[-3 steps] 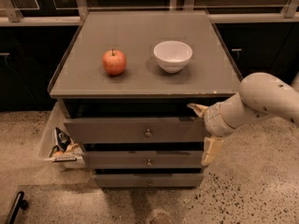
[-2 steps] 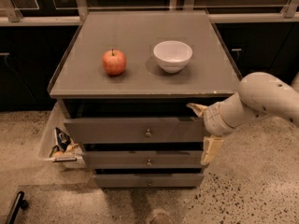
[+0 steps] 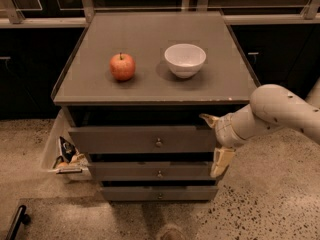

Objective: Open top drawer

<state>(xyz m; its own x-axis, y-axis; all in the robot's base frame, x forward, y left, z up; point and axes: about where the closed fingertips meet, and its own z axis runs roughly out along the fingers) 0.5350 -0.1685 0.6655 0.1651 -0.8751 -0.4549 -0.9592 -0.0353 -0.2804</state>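
The top drawer (image 3: 142,139) is the widest grey front under the cabinet top, with a small brass knob (image 3: 158,143) at its centre. It stands pulled out a little, with a dark gap above it. My gripper (image 3: 215,140) is at the drawer's right end, on the white arm coming in from the right. One cream finger (image 3: 208,119) sits at the drawer's top right corner and the other (image 3: 221,162) hangs below, beside the middle drawer (image 3: 150,171).
A red apple (image 3: 122,66) and a white bowl (image 3: 185,60) sit on the cabinet top (image 3: 150,34). The bottom drawer (image 3: 157,193) is below. A white bin (image 3: 62,151) with packets stands left of the cabinet. Speckled floor lies around.
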